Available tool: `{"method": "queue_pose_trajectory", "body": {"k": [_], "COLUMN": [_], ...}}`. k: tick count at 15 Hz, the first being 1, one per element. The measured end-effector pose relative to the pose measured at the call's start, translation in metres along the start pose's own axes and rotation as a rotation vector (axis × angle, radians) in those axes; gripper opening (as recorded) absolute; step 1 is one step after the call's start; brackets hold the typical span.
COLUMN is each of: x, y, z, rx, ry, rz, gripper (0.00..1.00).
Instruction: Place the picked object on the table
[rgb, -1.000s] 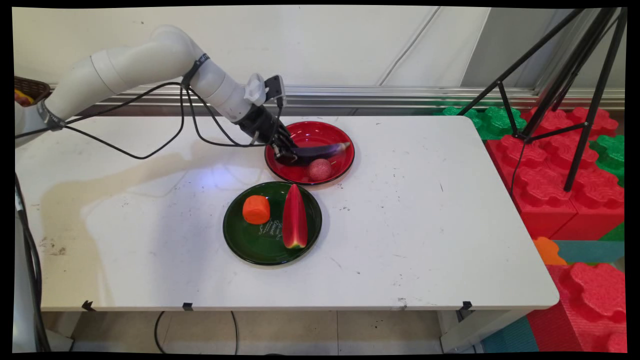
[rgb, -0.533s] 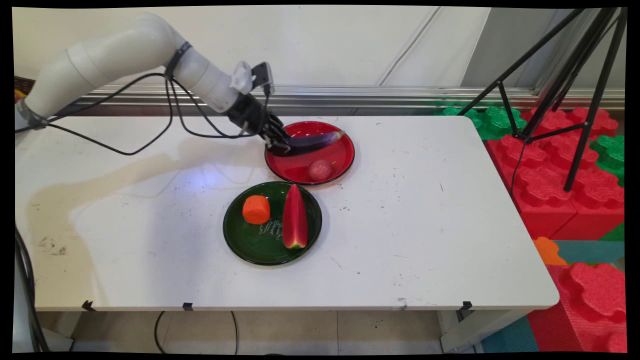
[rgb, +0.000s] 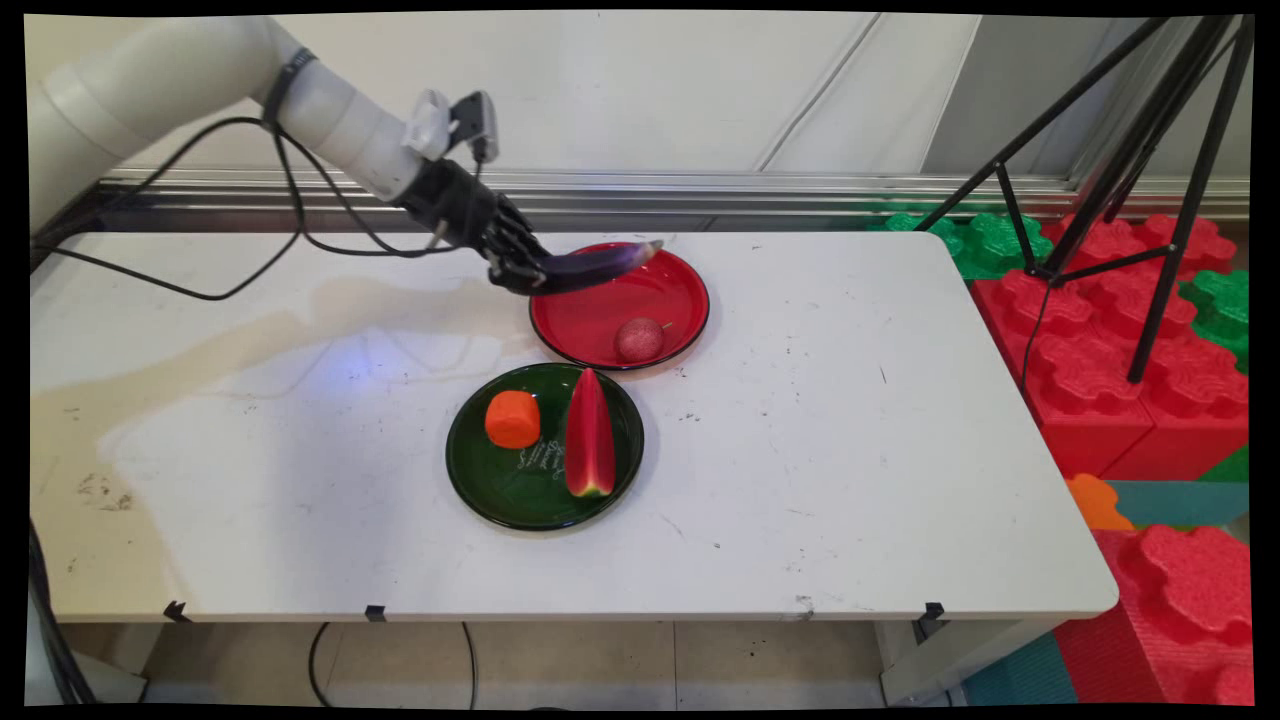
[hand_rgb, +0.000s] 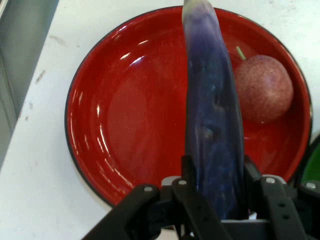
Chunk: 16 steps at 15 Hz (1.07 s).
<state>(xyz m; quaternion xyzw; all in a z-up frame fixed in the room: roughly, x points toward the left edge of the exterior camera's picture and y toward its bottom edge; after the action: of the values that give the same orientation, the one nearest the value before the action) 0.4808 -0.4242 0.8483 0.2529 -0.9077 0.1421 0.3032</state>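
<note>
The hand view shows my fingers (hand_rgb: 192, 200) pressed on both sides of the eggplant's (hand_rgb: 212, 130) thick end, a detail too small to read in the main view. The main view alone shows the green plate (rgb: 500, 495) with the orange piece (rgb: 512, 419) and the watermelon slice (rgb: 590, 434), at 6 o'clock of the red plate (rgb: 680, 300). My jaws (rgb: 525, 270) are closed around the eggplant (rgb: 600, 264), which sticks out toward 3 o'clock, lifted clear above the red plate's far rim. The reddish round fruit (rgb: 639, 339) lies in that plate. My arm (rgb: 330, 110) slopes down from 10 o'clock over the bench (rgb: 850, 450).
</note>
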Motion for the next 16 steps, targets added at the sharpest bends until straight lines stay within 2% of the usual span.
{"method": "queue_pose_trajectory", "body": {"k": [6, 11, 16], "x": [-0.02, -0.047, -0.072], "y": [0.001, -0.002, -0.004], "z": [-0.053, -0.089, -0.104], "rx": [-0.002, 0.0, -0.013], "ry": [-0.006, -0.07, -0.141], "rz": [-0.003, 0.039, 0.098], "gripper": [0.0, 0.0, 0.0]}}
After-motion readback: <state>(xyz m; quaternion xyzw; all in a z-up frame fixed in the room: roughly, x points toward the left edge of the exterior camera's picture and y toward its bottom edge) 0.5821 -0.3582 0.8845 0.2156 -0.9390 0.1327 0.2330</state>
